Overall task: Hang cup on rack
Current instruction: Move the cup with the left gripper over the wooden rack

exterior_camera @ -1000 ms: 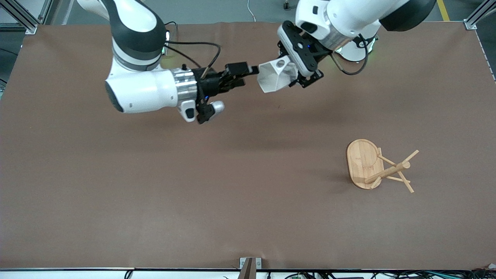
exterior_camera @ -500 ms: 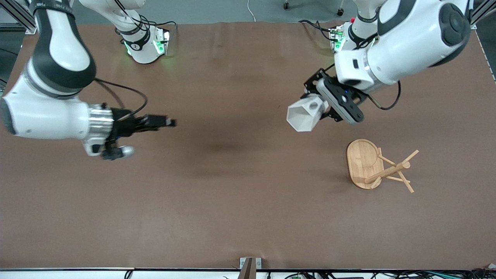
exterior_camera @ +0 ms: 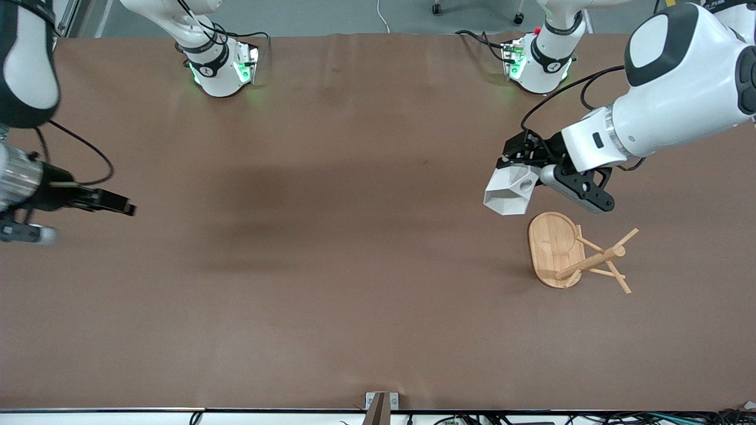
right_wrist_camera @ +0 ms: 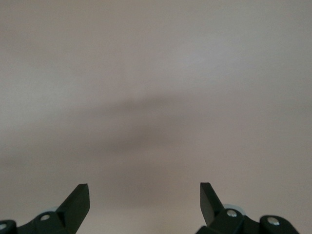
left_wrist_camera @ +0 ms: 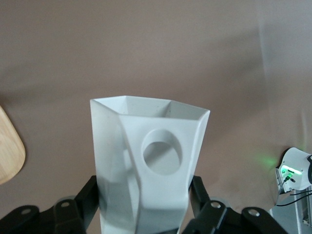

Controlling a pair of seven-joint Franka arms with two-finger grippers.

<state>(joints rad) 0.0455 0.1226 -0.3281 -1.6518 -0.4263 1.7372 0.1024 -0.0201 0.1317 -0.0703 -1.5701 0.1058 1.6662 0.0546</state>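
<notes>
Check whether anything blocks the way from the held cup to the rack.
Nothing visible does. The left gripper holds the cup in the air beside the rack, with only bare table between them. The right gripper is moving back toward its own end.

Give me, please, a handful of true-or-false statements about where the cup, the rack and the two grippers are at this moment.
1. The left gripper is shut on the cup. True.
2. The cup already hangs on a peg of the rack. False: it is in the air, just clear of the rack's oval base.
3. The right gripper holds nothing, jaws open. True.
4. The rack stands at the right arm's end of the table. False: it is at the left arm's end.
5. The handle's round hole shows in the left wrist view. True.
</notes>
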